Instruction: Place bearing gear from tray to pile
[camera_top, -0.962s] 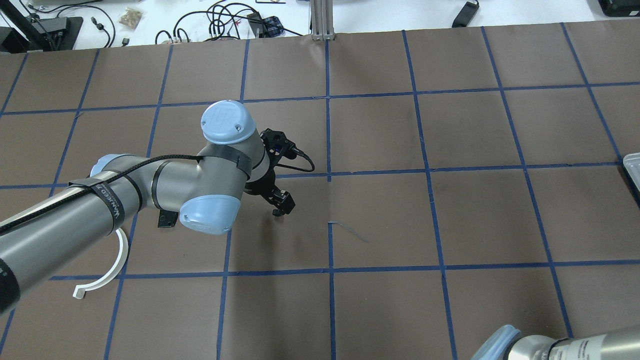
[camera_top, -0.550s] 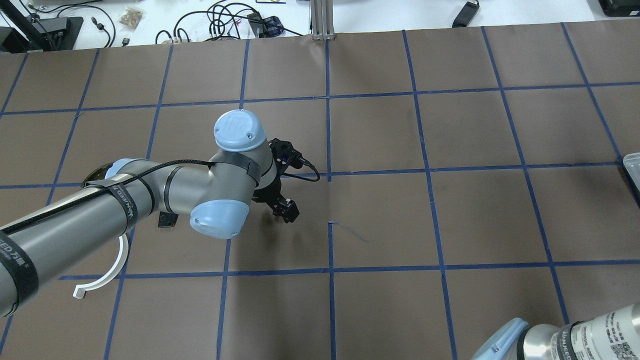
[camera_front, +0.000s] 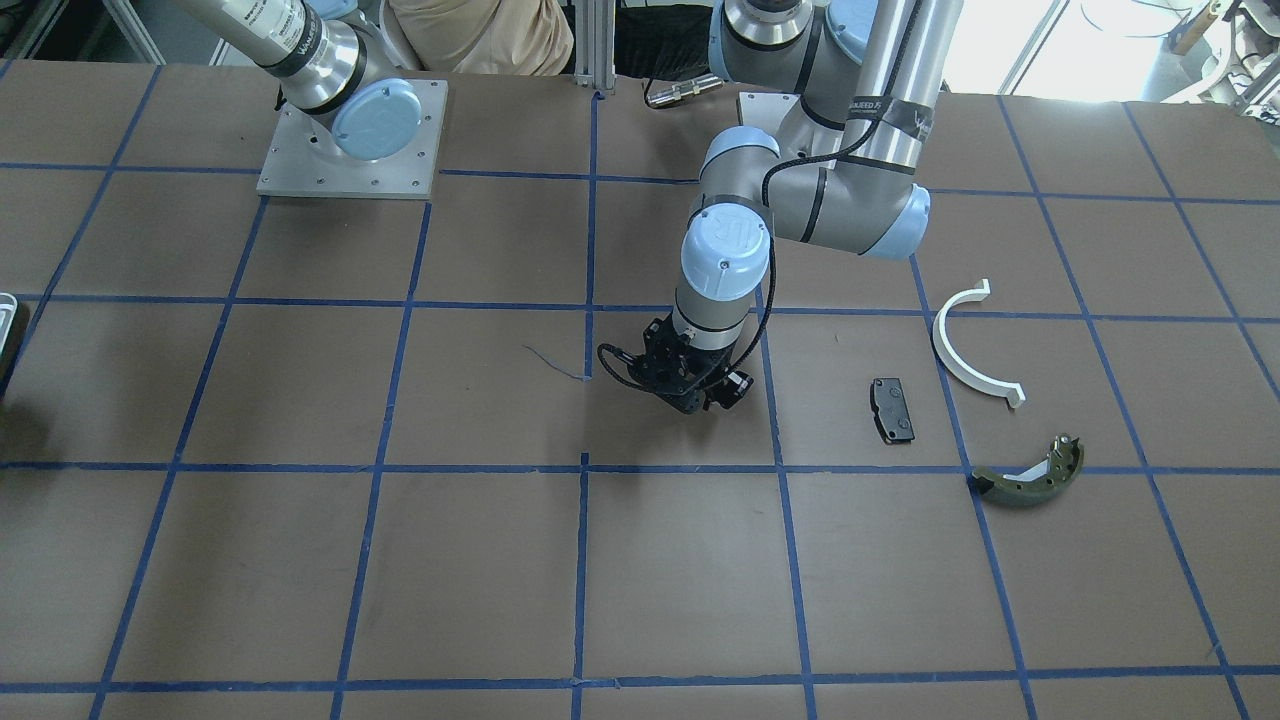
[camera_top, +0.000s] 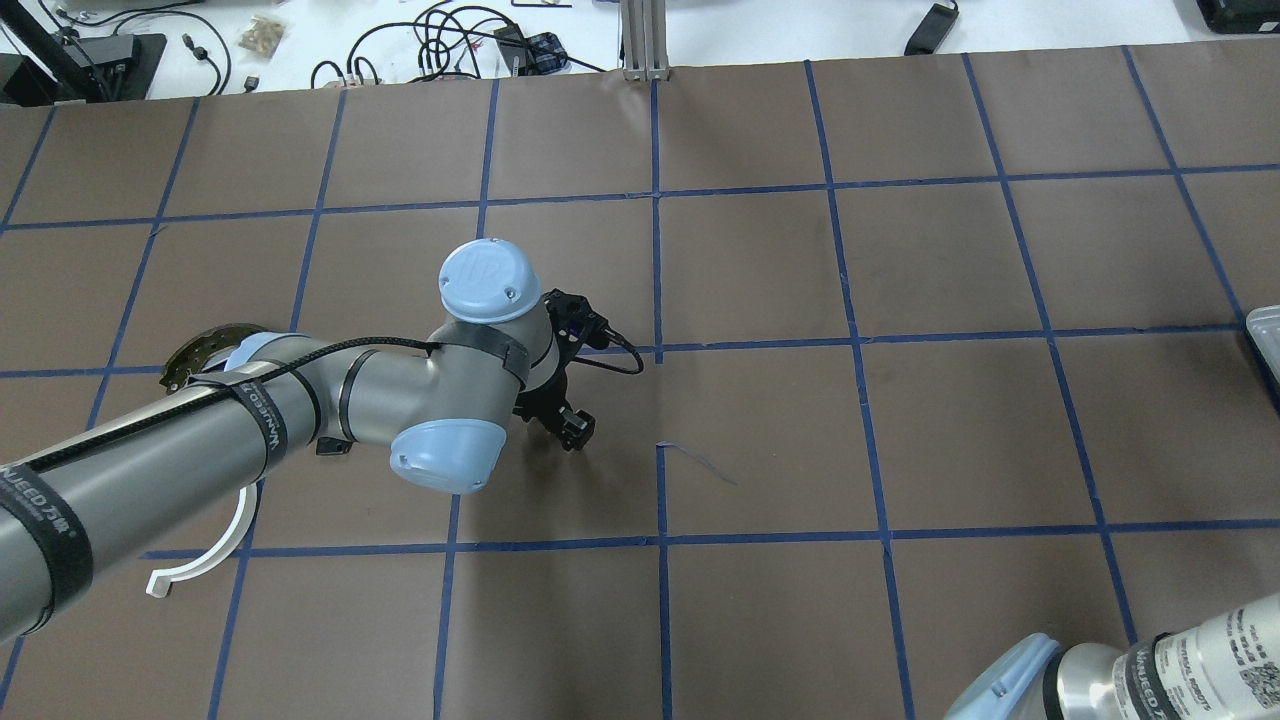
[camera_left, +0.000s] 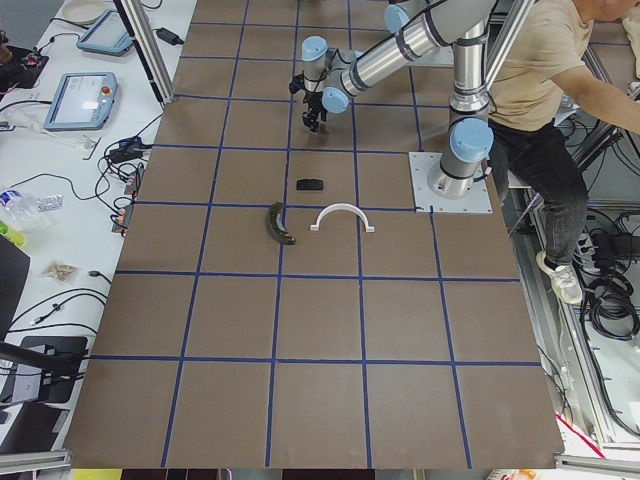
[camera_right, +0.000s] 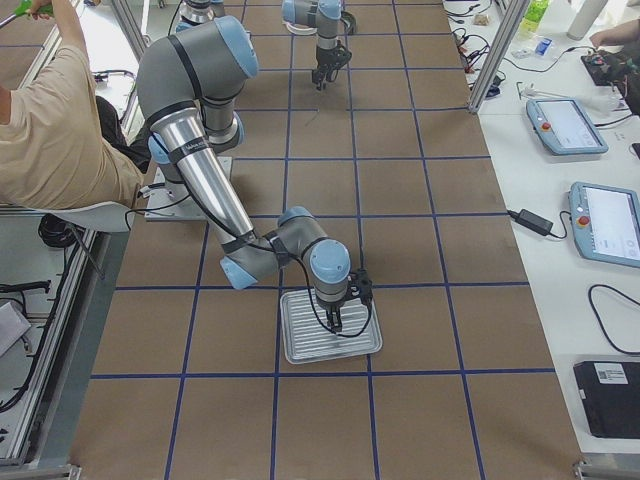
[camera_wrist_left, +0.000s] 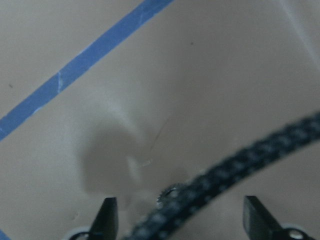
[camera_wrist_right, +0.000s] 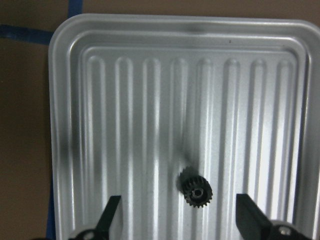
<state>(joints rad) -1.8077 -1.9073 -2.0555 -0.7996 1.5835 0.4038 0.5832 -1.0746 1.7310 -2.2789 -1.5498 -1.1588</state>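
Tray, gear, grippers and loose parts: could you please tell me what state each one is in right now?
tray: flat on the table, holding one gear.
gear: lying in the tray, ungripped.
right gripper: open, above the gear.
left gripper: open, low over the table.
black pad: flat on the table.
white half-ring: flat, apart from the pad.
brake shoe: on the table, untouched.

Brown paper covers the worktop (camera_top: 950, 430), ruled into squares by blue tape lines (camera_top: 858, 345). An aluminium post (camera_top: 645, 40) stands at its far edge, against a white bench (camera_top: 800, 30). Left of the post lies a tangle of black cables (camera_top: 450, 40), and further left a small bag of tan bits (camera_top: 259, 35). Right of the post sits a small black device (camera_top: 930, 28). Down the centre line from the post, a loose curl of blue tape (camera_top: 700, 462) lies on the paper. Across the worktop from the post is a person in a tan shirt (camera_left: 545, 60).
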